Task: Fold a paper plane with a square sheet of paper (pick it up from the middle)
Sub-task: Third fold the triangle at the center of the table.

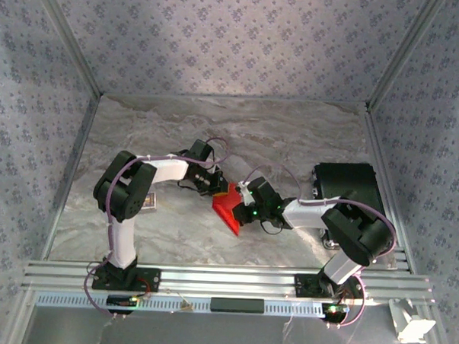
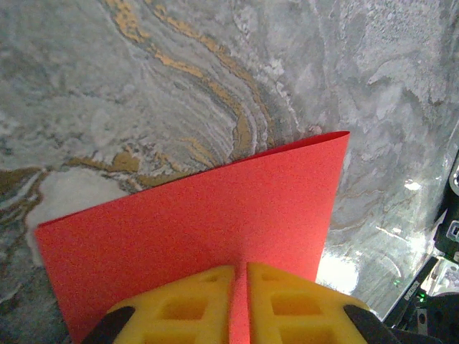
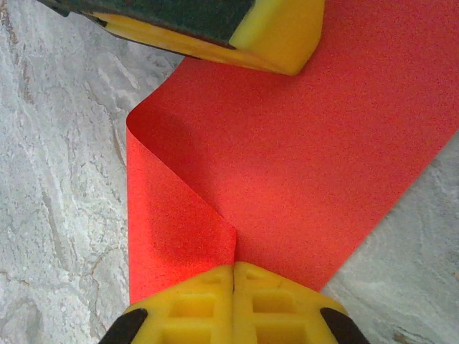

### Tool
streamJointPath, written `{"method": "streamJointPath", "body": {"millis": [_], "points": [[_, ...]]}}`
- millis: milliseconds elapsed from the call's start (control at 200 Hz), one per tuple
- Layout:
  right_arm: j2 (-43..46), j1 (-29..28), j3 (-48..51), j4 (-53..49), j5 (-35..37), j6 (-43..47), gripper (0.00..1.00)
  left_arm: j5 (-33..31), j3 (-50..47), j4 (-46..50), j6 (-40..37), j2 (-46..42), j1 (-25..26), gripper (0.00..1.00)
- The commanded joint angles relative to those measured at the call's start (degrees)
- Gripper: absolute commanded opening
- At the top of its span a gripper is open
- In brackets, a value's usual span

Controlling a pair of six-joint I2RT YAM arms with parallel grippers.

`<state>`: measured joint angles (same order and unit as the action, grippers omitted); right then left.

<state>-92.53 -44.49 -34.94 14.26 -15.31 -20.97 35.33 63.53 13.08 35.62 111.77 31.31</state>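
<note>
Pinching the square sheet of paper (image 2: 215, 208) are my left gripper (image 2: 240, 287) and right gripper (image 3: 234, 279). It's plain bright red, curling over.

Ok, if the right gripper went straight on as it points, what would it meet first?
The right gripper is shut on the square sheet of paper, so that buckles first. Beyond it, a yellow finger of the left gripper lies in line, though depth is unclear.

Left pincer (image 1: 212, 185) and right pincer (image 1: 241, 197) meet at the red sheet (image 1: 229, 212); black box (image 1: 347, 181) far right; small card (image 1: 150, 202) left.
</note>
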Motion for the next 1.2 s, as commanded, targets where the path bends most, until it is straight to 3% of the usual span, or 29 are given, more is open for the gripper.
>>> {"method": "streamJointPath", "body": {"millis": [0, 390, 725, 840, 959, 1084, 1194], "points": [[-0.6, 0.3, 0.3, -1.6, 1.7, -0.1, 0.01, -2.3, -1.3, 1.2, 0.2, 0.0, 0.5, 0.14], [-1.7, 0.5, 0.2, -1.4, 1.3, 0.5, 0.01, -2.6, -0.2, 1.3, -0.1, -0.8, 0.3, 0.15], [-2.3, 1.6, -0.6, -2.0, 0.3, 1.7, 0.0, -4.0, 0.4, -0.1, 0.0, -6.2, -1.3, 0.33], [-2.7, 1.9, -0.8, -1.5, 0.1, 1.8, 0.0, -5.1, -1.2, -0.7, 0.9, -9.3, -1.3, 0.35], [-3.1, 2.0, -0.9, -1.3, 0.2, 1.6, 0.0, -4.7, -4.1, -2.6, 2.9, -12.4, -1.4, 0.28], [-3.1, 2.2, -0.5, -0.6, 2.5, 1.1, 0.0, -1.1, -9.6, -9.1, 8.0, -16.1, -1.3, 0.13], [-3.0, 2.2, -0.2, -0.2, 2.6, 1.1, 0.0, 2.7, -14.3, -16.4, 13.6, -17.8, -1.0, 0.07]]}}
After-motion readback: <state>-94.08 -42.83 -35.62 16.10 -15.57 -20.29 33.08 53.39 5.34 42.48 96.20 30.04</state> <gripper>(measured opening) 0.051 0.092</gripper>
